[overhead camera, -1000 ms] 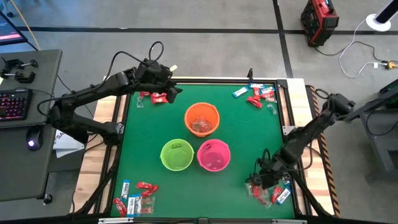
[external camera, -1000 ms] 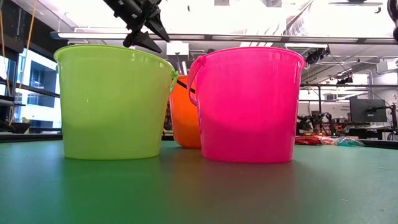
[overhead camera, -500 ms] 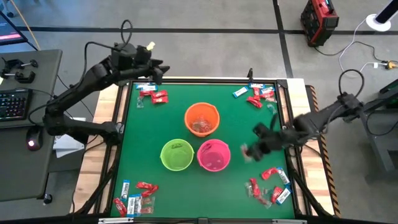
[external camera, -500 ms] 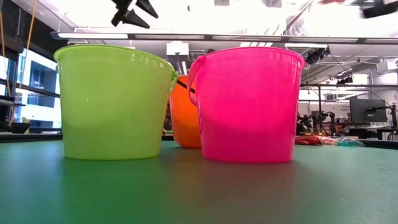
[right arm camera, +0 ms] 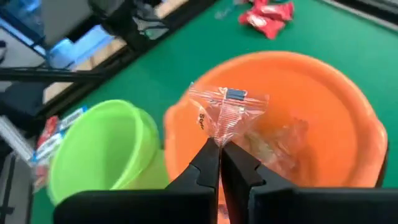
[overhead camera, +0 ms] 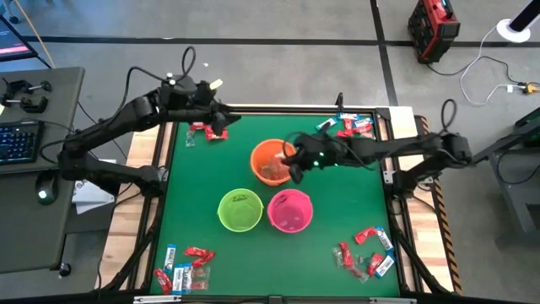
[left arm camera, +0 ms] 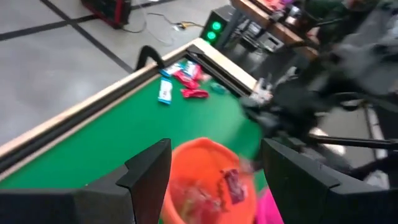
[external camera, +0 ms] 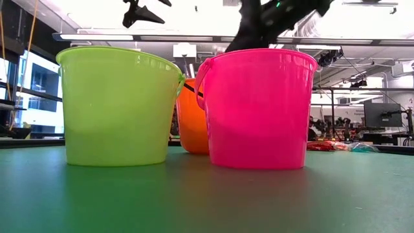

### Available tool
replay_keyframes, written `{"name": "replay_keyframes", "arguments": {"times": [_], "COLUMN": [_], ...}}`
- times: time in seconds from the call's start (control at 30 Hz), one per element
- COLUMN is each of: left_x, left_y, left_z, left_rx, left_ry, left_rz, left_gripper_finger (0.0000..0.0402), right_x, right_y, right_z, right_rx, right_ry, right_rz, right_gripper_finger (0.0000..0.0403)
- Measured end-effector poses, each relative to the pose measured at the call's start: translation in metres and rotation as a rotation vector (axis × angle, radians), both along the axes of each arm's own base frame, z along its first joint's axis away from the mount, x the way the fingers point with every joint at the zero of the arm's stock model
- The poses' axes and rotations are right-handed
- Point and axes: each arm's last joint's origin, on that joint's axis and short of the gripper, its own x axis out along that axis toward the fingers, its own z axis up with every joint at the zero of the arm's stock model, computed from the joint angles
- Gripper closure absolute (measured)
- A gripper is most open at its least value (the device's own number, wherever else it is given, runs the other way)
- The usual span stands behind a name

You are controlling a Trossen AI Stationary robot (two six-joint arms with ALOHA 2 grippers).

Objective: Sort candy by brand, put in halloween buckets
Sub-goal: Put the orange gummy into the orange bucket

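Observation:
Three buckets stand mid-table: orange [overhead camera: 273,162], lime green [overhead camera: 240,209] and hot pink [overhead camera: 290,211]. My right gripper [overhead camera: 296,165] hangs over the orange bucket's [right arm camera: 339,106] right rim, shut on a clear-wrapped candy [right arm camera: 225,109]. More clear candies [right arm camera: 283,140] lie inside that bucket. My left gripper [overhead camera: 221,121] is open, with nothing between its fingers, in the air above the far-left candy pile [overhead camera: 207,129]. In the low view it [external camera: 145,10] shows high above the green bucket [external camera: 119,107]. My right gripper pinches the clear wrapper's crimped end [right arm camera: 217,135] between its two fingertips. The fingers slant downward from the table's right side. The candy sticks out beyond the tips, lifted clear, over the orange bucket's opening.
Candy piles lie in the table's corners: far right [overhead camera: 348,127], near left [overhead camera: 181,270] and near right [overhead camera: 364,253]. A raised frame edges the green mat [overhead camera: 211,177]. A keyboard [overhead camera: 17,139] and mouse sit on the desk to the left.
My right gripper has swung from the near-right candy pile toward the far left and upward, rolling its wrist, and now hangs over the orange bucket with the clear candy. My left gripper has risen a little above the far-left pile, still open.

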Motion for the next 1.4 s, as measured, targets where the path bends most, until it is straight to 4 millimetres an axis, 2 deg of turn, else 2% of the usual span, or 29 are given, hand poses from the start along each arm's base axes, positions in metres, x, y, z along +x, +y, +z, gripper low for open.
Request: {"name": "replay_keyframes", "arguments": {"times": [0.1, 0.17, 0.43, 0.57, 0.73, 0.87, 1.0, 1.2, 1.3, 1.4], "left_x": [-0.004, -0.008, -0.024, -0.025, -0.025, -0.025, -0.023, -0.009, 0.001, 0.014], "left_y": [-0.010, -0.017, -0.031, -0.035, -0.060, -0.102, -0.164, -0.260, -0.291, -0.314], "left_z": [0.005, 0.009, 0.020, 0.017, -0.006, -0.020, -0.037, -0.089, -0.124, -0.153], "left_rx": [-0.011, -0.014, 0.007, -0.014, -0.185, -0.329, -0.352, -0.128, 0.006, 0.053], "left_ry": [-0.029, -0.051, -0.101, -0.073, 0.158, 0.338, 0.524, 0.764, 0.870, 0.903], "left_rz": [-0.023, -0.039, -0.030, -0.054, -0.242, -0.369, -0.502, -0.678, -0.735, -0.809], "left_gripper_finger": [0.0165, 0.0165, 0.0165, 0.0165, 0.0165, 0.0165, 0.0165, 0.0165, 0.0165, 0.0165], "right_x": [0.006, 0.009, 0.007, 0.004, -0.010, -0.028, -0.047, -0.060, -0.061, -0.062], "right_y": [-0.008, -0.009, -0.016, -0.028, -0.043, -0.053, -0.061, -0.073, -0.078, -0.081], "right_z": [-0.012, -0.016, -0.012, 0.005, 0.037, 0.051, 0.054, 0.052, 0.053, 0.053], "right_rx": [0.030, 0.035, -0.052, -0.091, -0.197, -0.248, -0.255, -0.256, -0.267, -0.266], "right_ry": [0.031, 0.038, 0.035, 0.027, 0.054, 0.129, 0.212, 0.280, 0.279, 0.278], "right_rz": [0.012, 0.031, 0.047, 0.068, 0.103, 0.115, 0.109, 0.089, 0.080, 0.068], "right_gripper_finger": [0.0384, 0.0358, 0.0190, 0.0134, 0.0120, 0.0121, 0.0121, 0.0121, 0.0121, 0.0121]}}
